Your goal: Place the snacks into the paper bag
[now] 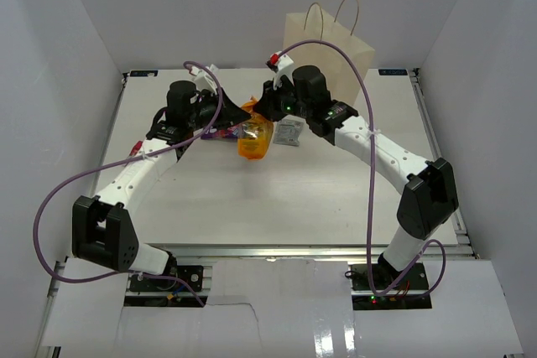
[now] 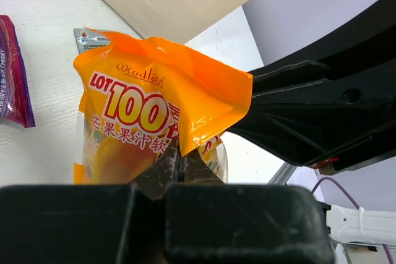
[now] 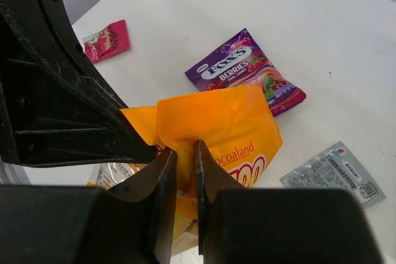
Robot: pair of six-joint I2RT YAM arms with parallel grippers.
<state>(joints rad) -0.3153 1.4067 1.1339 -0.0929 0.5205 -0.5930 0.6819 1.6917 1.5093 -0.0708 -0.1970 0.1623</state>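
An orange snack packet [image 1: 254,138] hangs just above the table's middle, held from both sides. My left gripper [image 1: 239,123] is shut on its top edge, fingertips [image 2: 162,166] pinched together on the film. My right gripper [image 3: 184,160] is shut on a fold of the same orange packet [image 3: 223,122], close against the left gripper's black body [image 3: 62,97]. On the table lie a purple packet [image 3: 247,72], a small red packet [image 3: 108,40] and a silver-grey sachet [image 3: 331,174]. The paper bag [image 1: 331,44] stands upright at the back, behind the right gripper [image 1: 262,111].
White walls close in the table on the left, right and back. The purple packet [image 2: 12,72] and the silver sachet [image 2: 90,40] lie under and beside the joined grippers. A purple cable [image 1: 50,207] loops out from the left arm.
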